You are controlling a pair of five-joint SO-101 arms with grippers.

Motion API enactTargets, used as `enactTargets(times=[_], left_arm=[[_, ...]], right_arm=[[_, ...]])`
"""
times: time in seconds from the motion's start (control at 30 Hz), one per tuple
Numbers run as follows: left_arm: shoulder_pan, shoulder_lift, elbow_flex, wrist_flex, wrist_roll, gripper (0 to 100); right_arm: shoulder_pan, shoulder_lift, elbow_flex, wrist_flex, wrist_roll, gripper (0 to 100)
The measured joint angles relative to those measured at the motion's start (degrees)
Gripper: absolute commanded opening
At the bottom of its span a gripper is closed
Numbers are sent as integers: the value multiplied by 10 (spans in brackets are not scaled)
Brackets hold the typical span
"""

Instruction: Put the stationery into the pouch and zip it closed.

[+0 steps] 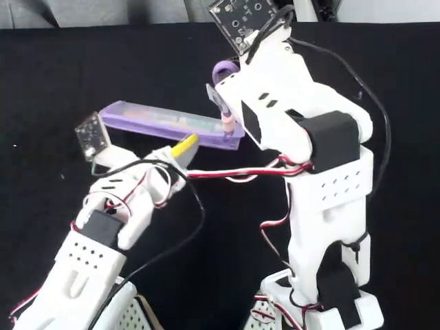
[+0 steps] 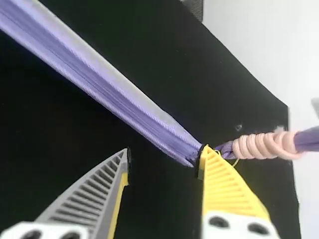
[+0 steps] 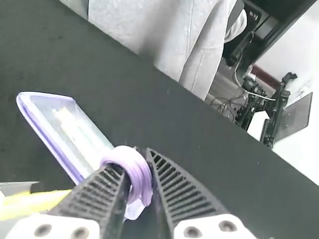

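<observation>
Two white arms crowd a black table (image 1: 82,62), so biggest first. The right arm (image 1: 330,179) towers over one end of the pouch (image 1: 158,120), and the left arm (image 1: 103,234) comes in low beside it. That purple pouch is held up off the table, with pale stationery (image 3: 70,124) showing through its clear side.

Up top, the right gripper (image 3: 135,164) is clamped tight on a purple loop (image 3: 133,172) near the pouch's end. Meanwhile the left gripper (image 2: 165,151) is part open and holds nothing. Its yellow finger (image 2: 224,189) is still short of the pouch's end, right by a little pink coil (image 2: 259,145). Its grey finger (image 2: 94,194) sits off over bare table.

Hard bits: from the high view the right arm covers that corner of the pouch. Honestly can't tell if the zip is fully shut.
</observation>
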Motion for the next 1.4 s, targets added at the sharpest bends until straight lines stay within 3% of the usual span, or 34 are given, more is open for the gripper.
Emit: enactTargets(times=[0.27,0.47,0.67,1.0,1.4], left_arm=[[11,116,-2,-110,25,233],[25,258,-105,-74,71,233],[37,286,-150,-53,81,233],[75,335,-153,-128,84,233],[70,436,-209,-135,105,228]], right_arm=[[-1,0,-4,0,-2,11],[-1,0,-4,0,-2,11],[-1,0,-4,0,-2,11],[-1,0,-5,0,-2,11],[-1,0,-5,0,-2,11]])
